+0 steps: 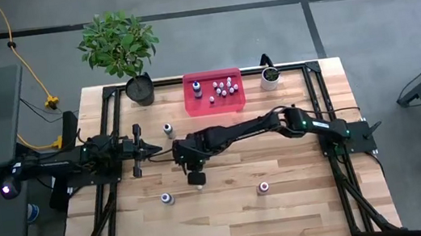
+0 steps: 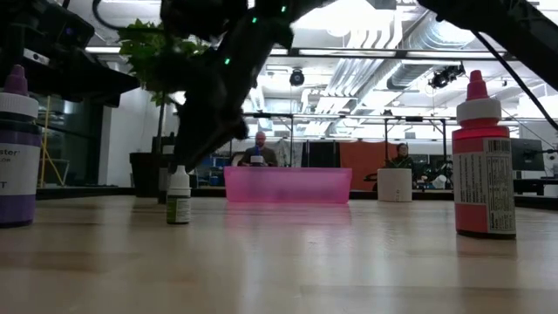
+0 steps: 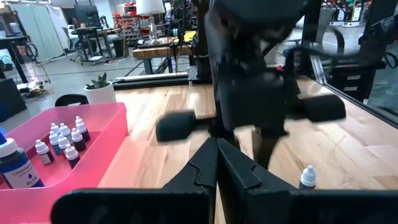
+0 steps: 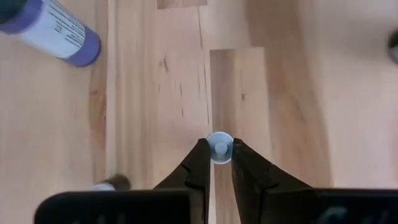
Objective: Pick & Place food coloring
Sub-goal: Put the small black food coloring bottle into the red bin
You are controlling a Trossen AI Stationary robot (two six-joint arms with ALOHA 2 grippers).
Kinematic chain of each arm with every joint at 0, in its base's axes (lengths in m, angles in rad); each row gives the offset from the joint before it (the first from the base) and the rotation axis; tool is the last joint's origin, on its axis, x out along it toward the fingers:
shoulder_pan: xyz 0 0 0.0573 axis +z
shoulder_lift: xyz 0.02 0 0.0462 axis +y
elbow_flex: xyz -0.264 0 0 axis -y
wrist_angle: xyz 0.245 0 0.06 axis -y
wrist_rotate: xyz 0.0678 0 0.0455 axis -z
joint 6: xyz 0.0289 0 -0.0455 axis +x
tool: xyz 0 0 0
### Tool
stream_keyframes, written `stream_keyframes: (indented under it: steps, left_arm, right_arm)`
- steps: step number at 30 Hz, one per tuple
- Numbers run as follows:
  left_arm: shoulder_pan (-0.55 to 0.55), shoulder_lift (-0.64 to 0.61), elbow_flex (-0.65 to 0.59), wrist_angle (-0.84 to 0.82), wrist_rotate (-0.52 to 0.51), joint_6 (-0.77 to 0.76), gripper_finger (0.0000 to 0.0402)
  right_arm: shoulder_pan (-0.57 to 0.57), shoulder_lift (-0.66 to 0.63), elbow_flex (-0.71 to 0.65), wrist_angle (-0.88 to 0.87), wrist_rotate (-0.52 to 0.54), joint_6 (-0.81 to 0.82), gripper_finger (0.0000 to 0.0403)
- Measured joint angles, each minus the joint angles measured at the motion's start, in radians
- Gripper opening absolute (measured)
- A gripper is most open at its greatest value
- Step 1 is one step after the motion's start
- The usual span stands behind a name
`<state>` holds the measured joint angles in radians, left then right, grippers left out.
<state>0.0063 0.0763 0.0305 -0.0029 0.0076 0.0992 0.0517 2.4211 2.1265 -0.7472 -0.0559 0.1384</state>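
Overhead, the right gripper (image 1: pixel 197 182) hangs mid-desk over a tiny white bottle (image 1: pixel 199 186), the pink bin (image 1: pixel 214 103) of food coloring waiting at the far edge with bare boards between. Its wrist view shows the jaws pinching that bottle's cap (image 4: pixel 219 148); light, smooth and top-heavy, it likely slips unless held squarely. From the left wrist, the left gripper (image 3: pixel 217 163) idles with jaws pressed together near the left edge.

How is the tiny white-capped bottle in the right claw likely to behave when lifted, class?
Likely very light: the small bottle looks tiny between the right claw tips. It may slip or pivot, since only its round cap is pinched. Standing, it is narrow and tall, so probably easy to tip.
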Motion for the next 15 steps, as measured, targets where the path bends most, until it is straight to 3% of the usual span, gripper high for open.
stream_keyframes:
  steps: [7, 15]
  left_arm:
    - [0.000, 0.000, 0.000, 0.000, 0.000, 0.000, 0.0000]
    - [0.000, 0.000, 0.000, 0.000, 0.000, 0.000, 0.0000]
  right_arm:
    - [0.003, -0.085, 0.000, -0.109, 0.032, 0.027, 0.0035]
    - [0.004, -0.181, 0.000, -0.253, 0.159, 0.211, 0.0035]
